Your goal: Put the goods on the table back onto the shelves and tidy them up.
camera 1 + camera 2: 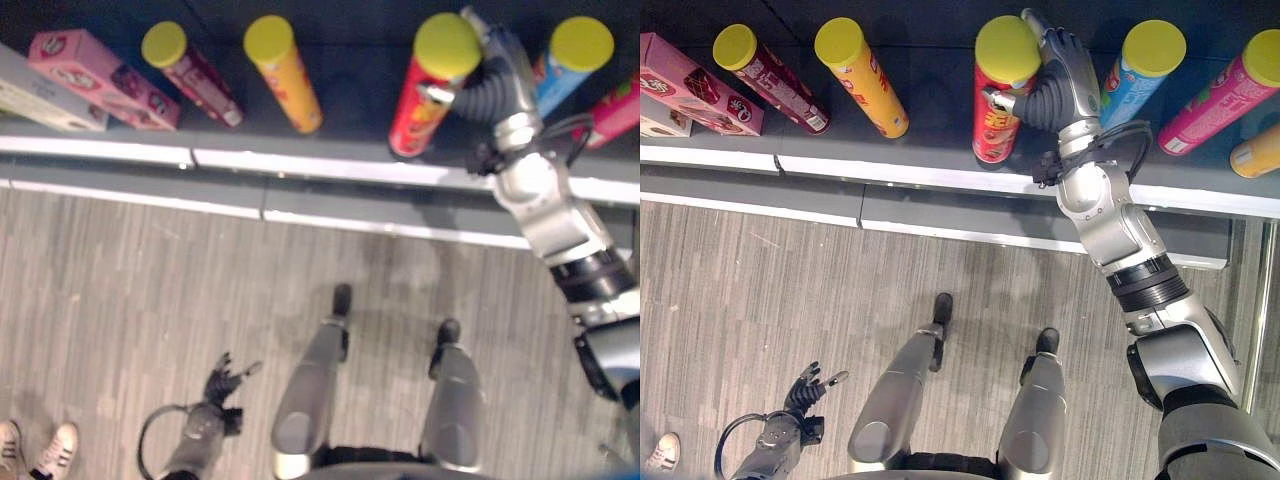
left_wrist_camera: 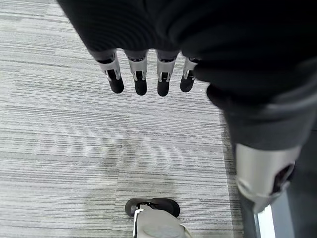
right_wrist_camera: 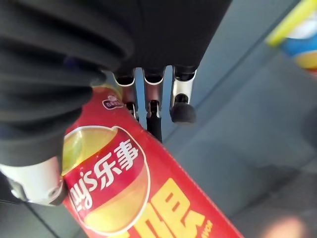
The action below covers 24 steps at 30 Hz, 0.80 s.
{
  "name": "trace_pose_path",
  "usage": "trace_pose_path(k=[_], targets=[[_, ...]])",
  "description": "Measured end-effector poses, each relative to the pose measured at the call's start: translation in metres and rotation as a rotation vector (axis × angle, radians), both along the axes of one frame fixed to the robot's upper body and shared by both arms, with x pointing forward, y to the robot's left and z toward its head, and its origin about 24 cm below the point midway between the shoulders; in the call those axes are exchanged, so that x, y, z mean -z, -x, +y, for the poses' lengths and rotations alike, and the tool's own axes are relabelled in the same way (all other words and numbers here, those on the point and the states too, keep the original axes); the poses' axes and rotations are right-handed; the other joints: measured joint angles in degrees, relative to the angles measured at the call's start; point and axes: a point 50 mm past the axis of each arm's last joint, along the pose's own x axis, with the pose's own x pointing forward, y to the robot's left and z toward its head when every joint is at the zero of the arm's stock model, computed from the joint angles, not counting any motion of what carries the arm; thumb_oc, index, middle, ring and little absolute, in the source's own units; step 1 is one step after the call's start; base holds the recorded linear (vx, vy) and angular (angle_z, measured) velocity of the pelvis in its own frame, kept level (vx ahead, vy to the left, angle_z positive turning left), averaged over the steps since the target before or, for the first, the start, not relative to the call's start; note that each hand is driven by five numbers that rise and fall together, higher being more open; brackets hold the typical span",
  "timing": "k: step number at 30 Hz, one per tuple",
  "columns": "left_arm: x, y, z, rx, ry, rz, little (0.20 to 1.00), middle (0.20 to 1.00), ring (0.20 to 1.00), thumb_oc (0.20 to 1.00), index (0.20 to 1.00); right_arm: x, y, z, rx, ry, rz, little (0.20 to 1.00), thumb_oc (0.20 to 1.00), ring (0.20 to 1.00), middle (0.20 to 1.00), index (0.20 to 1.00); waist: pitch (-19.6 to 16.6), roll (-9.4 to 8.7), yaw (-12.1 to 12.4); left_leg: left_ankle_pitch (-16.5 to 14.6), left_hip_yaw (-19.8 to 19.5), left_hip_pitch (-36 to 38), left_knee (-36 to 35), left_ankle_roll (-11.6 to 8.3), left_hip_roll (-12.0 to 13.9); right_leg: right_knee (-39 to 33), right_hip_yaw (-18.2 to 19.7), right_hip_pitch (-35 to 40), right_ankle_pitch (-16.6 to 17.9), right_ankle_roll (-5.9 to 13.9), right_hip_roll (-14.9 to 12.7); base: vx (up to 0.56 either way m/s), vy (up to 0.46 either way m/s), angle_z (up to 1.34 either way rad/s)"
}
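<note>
A: Item one, right hand (image 1: pixel 1055 75)?
B: Fingers and thumb wrapped round the red crisp tube (image 1: pixel 998 95), upright just above the shelf (image 1: pixel 940 125), moving it into the row.
A: Left hand (image 1: pixel 808 388)?
B: Empty, fingers relaxed, hanging low above the floor.

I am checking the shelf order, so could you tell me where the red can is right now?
The red can is held upright just above the dark shelf, between the orange can and the blue can, with the right hand curled around it.
</note>
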Motion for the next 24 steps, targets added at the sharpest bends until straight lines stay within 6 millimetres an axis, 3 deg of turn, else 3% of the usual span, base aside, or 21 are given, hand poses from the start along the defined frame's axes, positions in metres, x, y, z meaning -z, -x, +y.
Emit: trace_pose_path(k=[8,24], targets=[[-0.009,-0.010,-0.003,-0.011,0.022,-0.071,1.000,1.000,1.000,1.000,1.000,-0.005,-0.014,-0.004,0.089,0.001,-0.019,0.200,0.200,0.200,0.200,0.200,0.02,1.36,0.32,0.74,-0.66,-3.54,-0.14,-0.43,-0.28,2.29,-0.20,-4.27,-0.69,-0.33,-0.12,0.00,-0.004,0.04],[-0.008,-0.011,-0.007,-0.006,0.016,-0.073,1.000,1.000,1.000,1.000,1.000,-0.023,-0.013,-0.007,0.143,-0.031,-0.117,0.200,0.200,0.200,0.200,0.200,-0.06,2.80,0.74,1.99,-1.58,-6.16,-1.06,-1.10,-0.31,4.40,-0.49,-7.83,-1.42,-0.72,-0.20,0.00,0.000,0.02]])
